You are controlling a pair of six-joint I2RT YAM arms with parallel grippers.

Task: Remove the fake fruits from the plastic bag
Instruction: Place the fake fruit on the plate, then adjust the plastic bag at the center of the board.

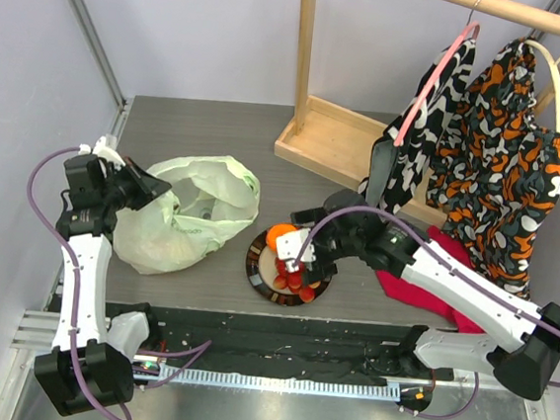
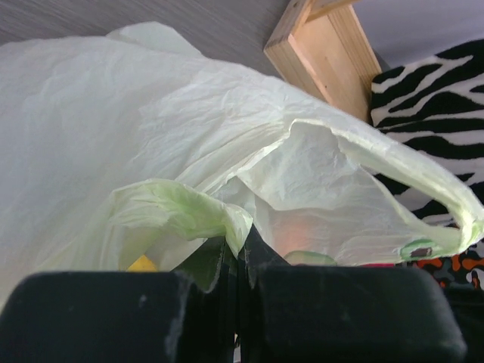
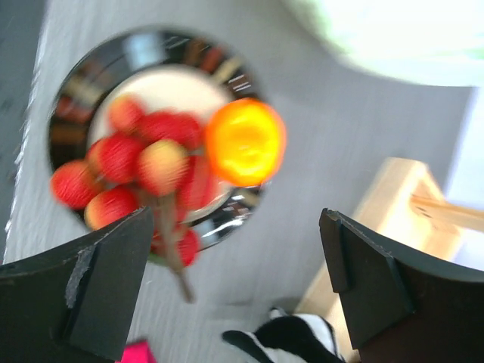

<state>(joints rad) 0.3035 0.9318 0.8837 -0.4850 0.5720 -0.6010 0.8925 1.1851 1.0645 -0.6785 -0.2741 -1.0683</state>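
The pale green plastic bag (image 1: 192, 212) lies on the table's left half, its mouth open toward the right. My left gripper (image 1: 153, 190) is shut on a fold of the bag's rim (image 2: 227, 219). Through the bag I see a yellow patch (image 2: 141, 264) and a faint reddish shape (image 2: 302, 227). An orange (image 1: 280, 237) and a bunch of small red berries (image 1: 293, 279) lie on the round dark-rimmed plate (image 1: 258, 267). My right gripper (image 1: 303, 252) is open and empty above the plate. In the right wrist view the orange (image 3: 246, 142) and berries (image 3: 144, 170) show blurred.
A wooden rack base (image 1: 331, 141) stands at the back with patterned garments (image 1: 504, 152) on hangers. A red cloth (image 1: 432, 284) lies under my right arm. A black rail (image 1: 278, 334) runs along the table's near edge.
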